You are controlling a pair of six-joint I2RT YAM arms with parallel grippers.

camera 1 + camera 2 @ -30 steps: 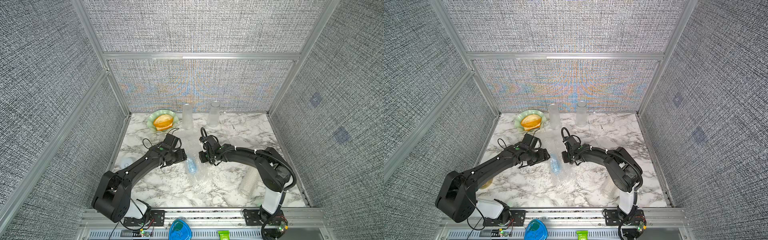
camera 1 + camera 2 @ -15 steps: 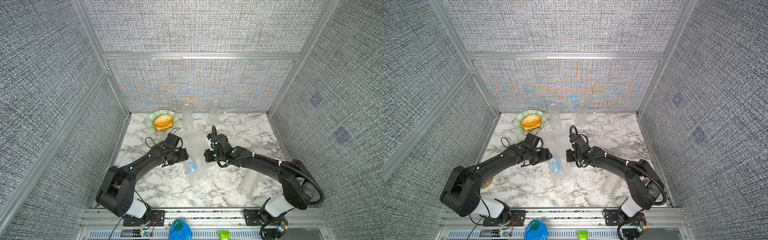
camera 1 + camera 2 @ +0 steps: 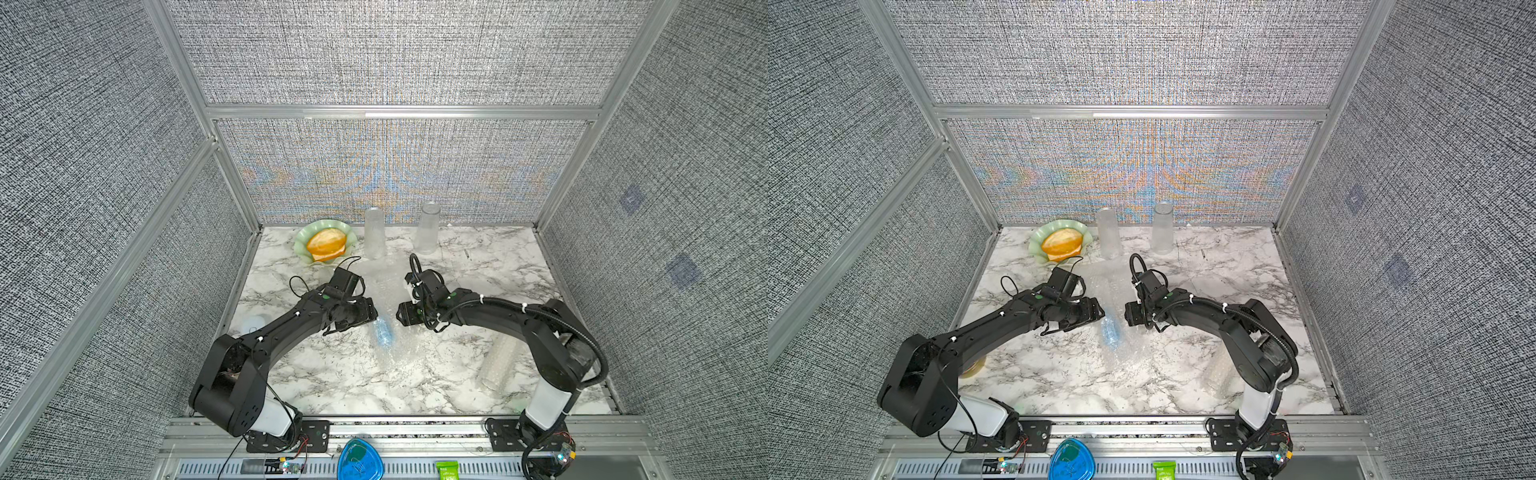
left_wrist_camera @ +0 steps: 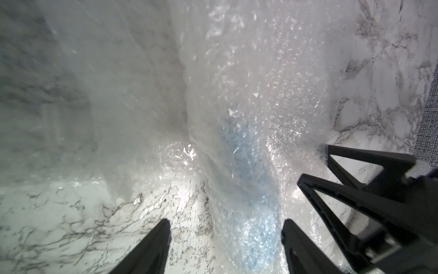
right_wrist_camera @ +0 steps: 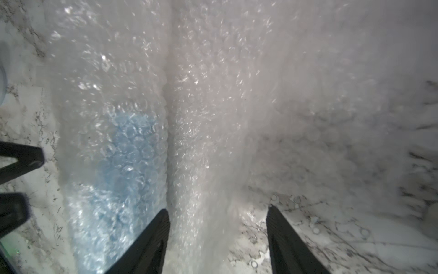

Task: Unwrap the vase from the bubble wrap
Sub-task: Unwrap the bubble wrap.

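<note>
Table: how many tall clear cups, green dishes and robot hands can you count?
Tall clear cups: 2
Green dish: 1
Robot hands: 2, the left hand and the right hand
Total: 5

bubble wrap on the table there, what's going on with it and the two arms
Two robot arms face each other across a bundle of bubble wrap lying on the marble table. A blue vase shows through the wrap, so it is not unwrapped yet. The left gripper is open, with the wrapped blue part between its fingers. The right gripper is also open, astride a fold of wrap beside the vase. Neither is clamped on anything.
</note>
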